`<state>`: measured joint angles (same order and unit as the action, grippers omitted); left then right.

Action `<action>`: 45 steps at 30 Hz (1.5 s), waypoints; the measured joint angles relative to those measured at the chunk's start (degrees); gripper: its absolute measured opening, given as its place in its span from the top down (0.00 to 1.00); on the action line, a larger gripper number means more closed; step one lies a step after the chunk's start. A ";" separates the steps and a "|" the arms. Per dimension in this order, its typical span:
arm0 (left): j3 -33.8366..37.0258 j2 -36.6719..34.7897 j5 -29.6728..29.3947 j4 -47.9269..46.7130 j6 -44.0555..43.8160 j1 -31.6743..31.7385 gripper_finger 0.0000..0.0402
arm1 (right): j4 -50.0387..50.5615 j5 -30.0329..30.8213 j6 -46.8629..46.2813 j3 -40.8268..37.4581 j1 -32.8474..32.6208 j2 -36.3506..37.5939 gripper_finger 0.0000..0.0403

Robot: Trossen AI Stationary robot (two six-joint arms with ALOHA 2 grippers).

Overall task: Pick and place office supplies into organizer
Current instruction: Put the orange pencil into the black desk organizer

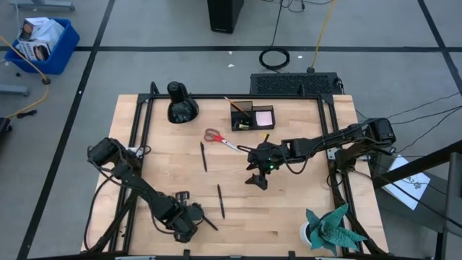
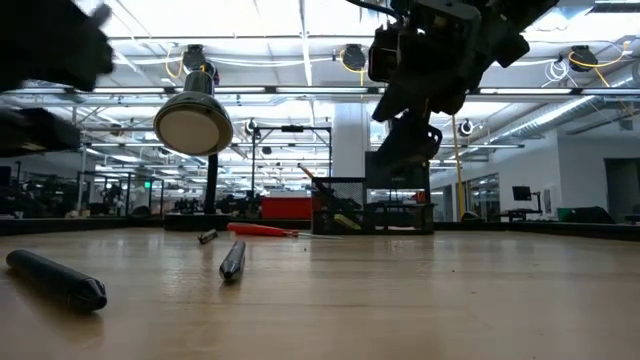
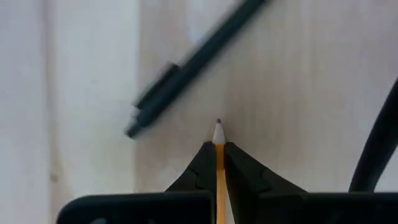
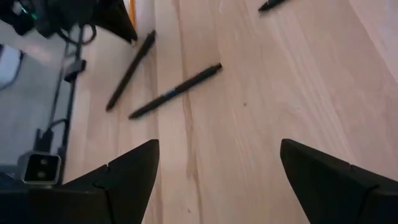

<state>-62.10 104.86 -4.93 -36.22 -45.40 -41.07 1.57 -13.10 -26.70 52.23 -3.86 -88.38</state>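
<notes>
My left gripper (image 3: 218, 146) is near the table's near edge, left of centre (image 1: 189, 219), shut on an orange-yellow pencil (image 3: 219, 177). A black pen (image 3: 193, 62) lies on the wood just beyond it. My right gripper (image 4: 217, 146) hangs open above the table's middle (image 1: 258, 180), touching nothing. Two black pens (image 4: 177, 91) (image 4: 130, 70) lie flat ahead of it. A third pen (image 1: 203, 155) and the red-handled scissors (image 1: 220, 139) lie farther back. The black organizer (image 1: 251, 115) stands at the far edge with a pink sticky-note pad (image 1: 264, 115) in its tray. My left gripper pinches the pencil between its two fingers (image 3: 202, 167). The pencil runs along the fingers, not across them. Its sharpened tip (image 3: 218, 132) sticks out just past the fingertips, toward the wood. I cannot tell whether the tip touches the table.
A rounded black bulbous object (image 1: 180, 105) stands at the far left of the table. A teal paper plant (image 1: 332, 227) sits at the near right corner. A black frame (image 1: 141, 126) borders the wooden top. Bare wood lies between the right gripper and the organizer.
</notes>
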 joint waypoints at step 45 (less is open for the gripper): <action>-0.09 -10.09 -33.55 -8.98 -84.99 0.50 1.00 | 3.77 -3.70 10.50 -1.66 0.02 0.00 0.19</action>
<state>-62.19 94.77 -38.48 -45.20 -130.39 -40.57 5.34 -16.80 -16.20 50.57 -3.84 -88.38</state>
